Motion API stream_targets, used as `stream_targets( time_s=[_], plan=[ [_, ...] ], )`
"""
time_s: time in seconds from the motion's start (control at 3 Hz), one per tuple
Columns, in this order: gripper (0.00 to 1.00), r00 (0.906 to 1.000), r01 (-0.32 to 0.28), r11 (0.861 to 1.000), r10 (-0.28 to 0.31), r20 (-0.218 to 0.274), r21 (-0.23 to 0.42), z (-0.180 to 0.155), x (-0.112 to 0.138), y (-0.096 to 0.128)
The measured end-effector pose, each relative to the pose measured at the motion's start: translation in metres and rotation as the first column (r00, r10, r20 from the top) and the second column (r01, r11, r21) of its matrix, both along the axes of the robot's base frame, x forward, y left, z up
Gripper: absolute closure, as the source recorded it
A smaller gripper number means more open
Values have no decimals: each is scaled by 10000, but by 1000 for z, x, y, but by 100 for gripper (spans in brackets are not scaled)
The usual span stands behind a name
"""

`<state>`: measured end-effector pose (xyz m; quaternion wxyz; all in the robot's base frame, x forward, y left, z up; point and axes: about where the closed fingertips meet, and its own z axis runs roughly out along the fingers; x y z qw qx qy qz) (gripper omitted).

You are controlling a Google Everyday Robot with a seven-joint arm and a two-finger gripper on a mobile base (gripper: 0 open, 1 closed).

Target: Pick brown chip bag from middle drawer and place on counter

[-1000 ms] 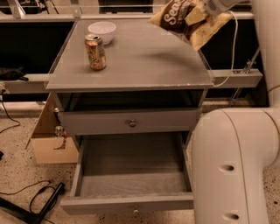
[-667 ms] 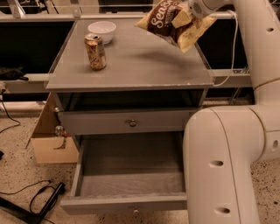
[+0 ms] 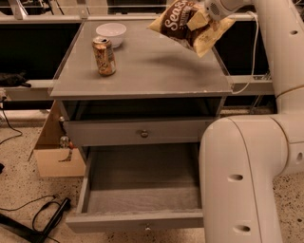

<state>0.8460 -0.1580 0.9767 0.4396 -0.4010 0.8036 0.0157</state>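
My gripper is above the counter's far right corner, fingers opening at the upper edge of the brown chip bag. The bag hangs tilted in the air, clear of the surface. The middle drawer stands open below; soda can and white bowl sit far left on the counter.

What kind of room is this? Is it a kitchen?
Probably a robot lab, not a kitchen: cables trail over the speckled floor, a cardboard box sits beside the grey cabinet, and the gripper is releasing the brown chip bag above the counter.
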Motion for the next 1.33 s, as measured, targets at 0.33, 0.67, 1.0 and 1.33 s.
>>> stream_targets(
  time_s=[0.33,0.67,1.0,1.33],
  plan=[
    [35,10000,-1,10000,1,-1,0,0,0,0],
    [4,10000,-1,10000,1,-1,0,0,0,0],
    [0,10000,-2,10000,2,-1,0,0,0,0],
    [0,10000,-84,10000,84,38,-21,3,-1,3]
  ],
)
